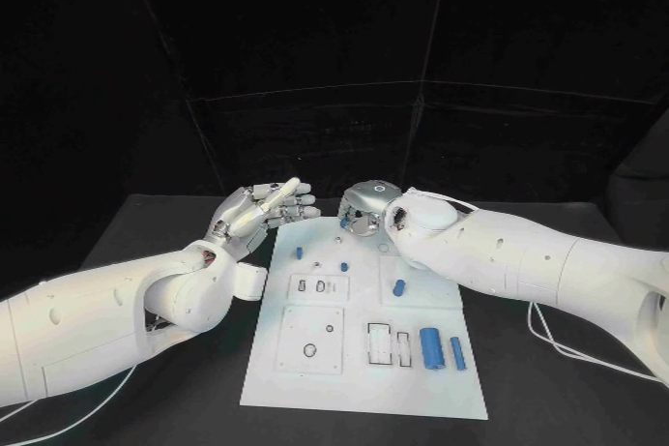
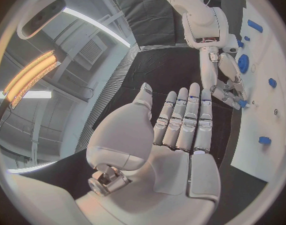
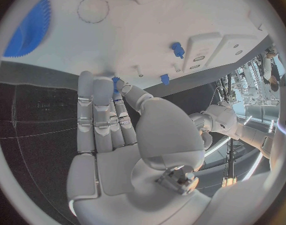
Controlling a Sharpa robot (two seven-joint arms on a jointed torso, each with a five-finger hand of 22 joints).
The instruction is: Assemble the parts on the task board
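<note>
The white task board [image 1: 365,369] lies in the middle of the black table. Over its far edge my right hand [image 1: 365,212] points its fingers down and pinches a small blue part [image 2: 241,103] between thumb and fingertip; the same small blue part [image 3: 115,80] shows at its fingertips just above the board [image 3: 155,15]. My left hand [image 1: 265,210] is raised beside the board's far left corner, fingers straight and apart, holding nothing. Its fingers point toward the right hand. Two blue cylinders [image 1: 431,347] lie at the board's near right, and another blue piece [image 1: 399,288] lies farther up.
Small blue pegs [image 1: 299,253] stand near the board's far left. A blue toothed disc [image 3: 30,27] and two blue pegs [image 3: 177,49] sit on the board close to the right hand. Raised white blocks with slots [image 1: 316,286] occupy the board's middle. A white cable [image 1: 558,344] trails at right.
</note>
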